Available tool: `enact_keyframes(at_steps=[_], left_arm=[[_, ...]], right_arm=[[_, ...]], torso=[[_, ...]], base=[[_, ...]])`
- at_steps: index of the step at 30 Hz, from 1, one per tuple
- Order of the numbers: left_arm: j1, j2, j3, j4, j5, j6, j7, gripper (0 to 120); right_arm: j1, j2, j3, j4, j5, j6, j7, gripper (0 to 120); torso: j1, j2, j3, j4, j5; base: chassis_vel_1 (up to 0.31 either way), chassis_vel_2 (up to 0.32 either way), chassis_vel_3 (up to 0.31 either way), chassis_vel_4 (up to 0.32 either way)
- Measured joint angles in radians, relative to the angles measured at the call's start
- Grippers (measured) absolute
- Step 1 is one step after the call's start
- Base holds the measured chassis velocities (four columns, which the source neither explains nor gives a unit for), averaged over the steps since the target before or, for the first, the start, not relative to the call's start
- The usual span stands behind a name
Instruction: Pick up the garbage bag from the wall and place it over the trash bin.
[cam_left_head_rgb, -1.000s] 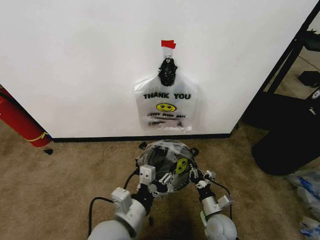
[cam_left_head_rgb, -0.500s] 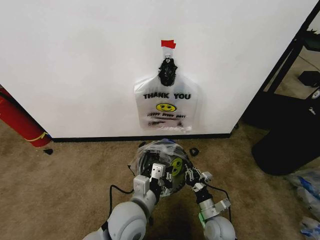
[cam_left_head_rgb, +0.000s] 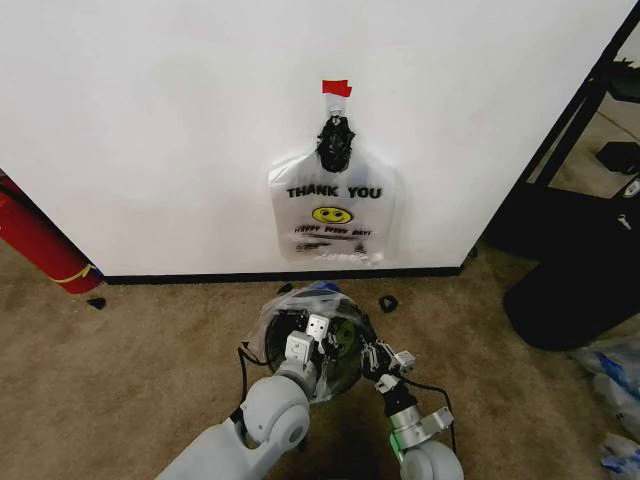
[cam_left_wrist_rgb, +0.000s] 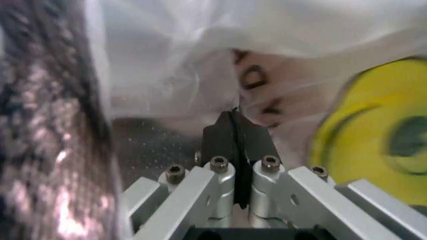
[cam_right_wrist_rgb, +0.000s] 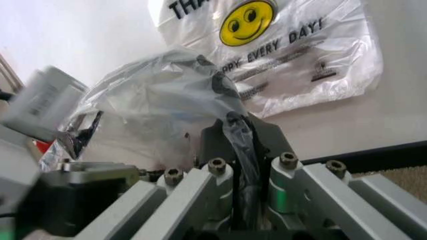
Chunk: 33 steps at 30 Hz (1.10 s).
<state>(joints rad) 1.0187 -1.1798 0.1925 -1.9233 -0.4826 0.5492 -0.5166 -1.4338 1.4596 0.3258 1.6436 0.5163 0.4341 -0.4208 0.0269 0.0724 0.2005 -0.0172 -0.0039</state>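
Both grippers work at the trash bin (cam_left_head_rgb: 312, 345) on the carpet: the right gripper (cam_right_wrist_rgb: 238, 131) is clamped on a fold of the garbage bag (cam_left_head_rgb: 290, 318), while the left gripper (cam_left_wrist_rgb: 235, 131) has its fingers pressed together inside the plastic. Beyond, a white THANK YOU bag (cam_left_head_rgb: 335, 210) hangs on the wall (cam_left_head_rgb: 160, 120).

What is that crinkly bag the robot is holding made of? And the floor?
The garbage bag, pinched by the left hand and right hand, looks like thin clear plastic: wrinkled, glossy, see-through. The floor looks like tan carpet, matte and fuzzy.
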Motion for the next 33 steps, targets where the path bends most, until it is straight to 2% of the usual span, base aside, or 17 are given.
enact_keyframes(at_steps=[4, 24, 28, 33], left_arm=[[-0.016, -0.007, 0.006, 0.048, 0.059, 0.005, -0.004, 0], [-0.113, -0.043, 0.012, 0.282, 0.173, -0.055, -0.003, 0], [-0.126, -0.050, 0.006, 0.315, 0.187, -0.072, -0.004, 0], [-0.125, -0.049, 0.002, 0.310, 0.195, -0.090, 0.005, 0]], right_arm=[[-0.005, 0.000, -0.008, 0.007, 0.001, 0.002, -0.001, 1], [-0.023, -0.017, -0.030, 0.027, 0.019, 0.004, -0.061, 1], [-0.023, -0.019, -0.039, 0.028, 0.049, 0.004, -0.075, 1], [-0.017, -0.020, -0.044, 0.027, 0.077, 0.001, -0.076, 1]], torso=[[0.000, 0.000, 0.000, 0.0000, 0.0000], [0.000, 0.000, 0.000, 0.0000, 0.0000], [0.000, 0.000, 0.000, 0.0000, 0.0000], [0.000, 0.000, 0.000, -0.0001, -0.0001]], base=[[0.000, 0.000, 0.000, 0.000], [0.000, 0.000, 0.000, 0.000], [0.000, 0.000, 0.000, 0.000], [0.000, 0.000, 0.000, 0.000]])
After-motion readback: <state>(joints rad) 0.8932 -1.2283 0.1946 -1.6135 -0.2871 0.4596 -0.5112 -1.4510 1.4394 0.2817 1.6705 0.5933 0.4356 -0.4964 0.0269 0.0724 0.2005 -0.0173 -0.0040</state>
